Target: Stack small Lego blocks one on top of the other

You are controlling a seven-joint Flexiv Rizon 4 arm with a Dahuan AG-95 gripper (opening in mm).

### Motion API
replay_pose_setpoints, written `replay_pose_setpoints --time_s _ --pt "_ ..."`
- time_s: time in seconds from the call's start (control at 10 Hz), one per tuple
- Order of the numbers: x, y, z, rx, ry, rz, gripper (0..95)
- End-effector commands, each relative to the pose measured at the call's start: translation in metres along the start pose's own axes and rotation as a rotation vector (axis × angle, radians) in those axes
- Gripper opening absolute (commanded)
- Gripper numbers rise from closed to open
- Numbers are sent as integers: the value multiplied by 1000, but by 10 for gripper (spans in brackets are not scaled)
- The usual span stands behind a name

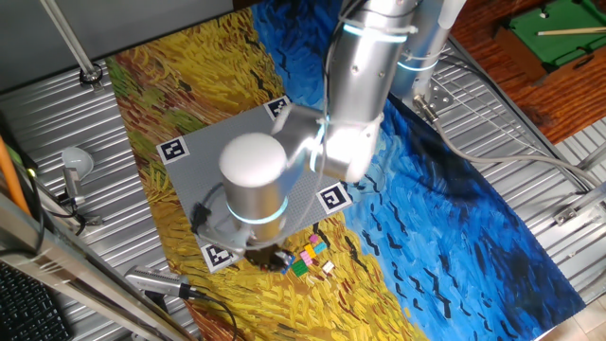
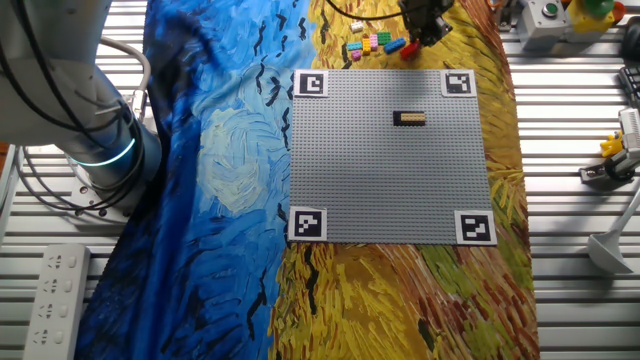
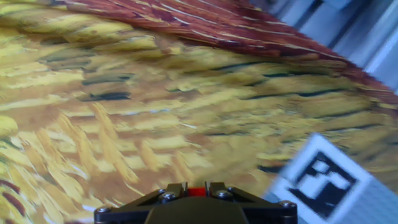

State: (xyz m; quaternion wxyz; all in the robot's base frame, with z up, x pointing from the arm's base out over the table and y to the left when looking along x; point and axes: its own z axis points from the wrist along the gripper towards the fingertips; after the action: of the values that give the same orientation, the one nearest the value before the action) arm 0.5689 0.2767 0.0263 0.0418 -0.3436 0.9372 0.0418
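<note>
Hand view showed the gripper (image 3: 198, 190) with a sliver of red between its fingertips; that was most likely the red Lego block (image 3: 197, 191), so I judged the fingers closed on it, though little of it showed. Below lay the yellow painted cloth (image 3: 124, 124), and off to the gripper's right a black-and-white square marker (image 3: 326, 174) at the corner of the grey baseplate (image 3: 379, 199).

From the other fixed view, the gripper (image 2: 424, 30) hung over the cloth just off the baseplate's (image 2: 390, 180) far edge. Right beside it lay the loose small Lego blocks (image 2: 375, 44), pink, yellow, green and others in a tight cluster. Further out, on the baseplate, sat 1 tan-orange flat block (image 2: 409, 119), on a black one, with nothing on top.

My reading: the task had barely begun. 1 brick served as a base, 1 seemed in hand, and a stack of two already existed. Carrying the red brick over, seating it, and adding the remaining bricks all lay ahead.

Nothing stood between gripper and tan-orange block. In one fixed view the arm (image 1: 365, 85) hid much of the baseplate.
</note>
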Motion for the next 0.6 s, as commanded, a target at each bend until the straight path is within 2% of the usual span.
replay_pose_setpoints --time_s 0.1,0.4,0.6 --pt "15 -15 -14 -6 11 -37 0" --pt "45 -36 -25 -6 31 -71 0" --pt "50 -39 -26 -12 30 -55 0"
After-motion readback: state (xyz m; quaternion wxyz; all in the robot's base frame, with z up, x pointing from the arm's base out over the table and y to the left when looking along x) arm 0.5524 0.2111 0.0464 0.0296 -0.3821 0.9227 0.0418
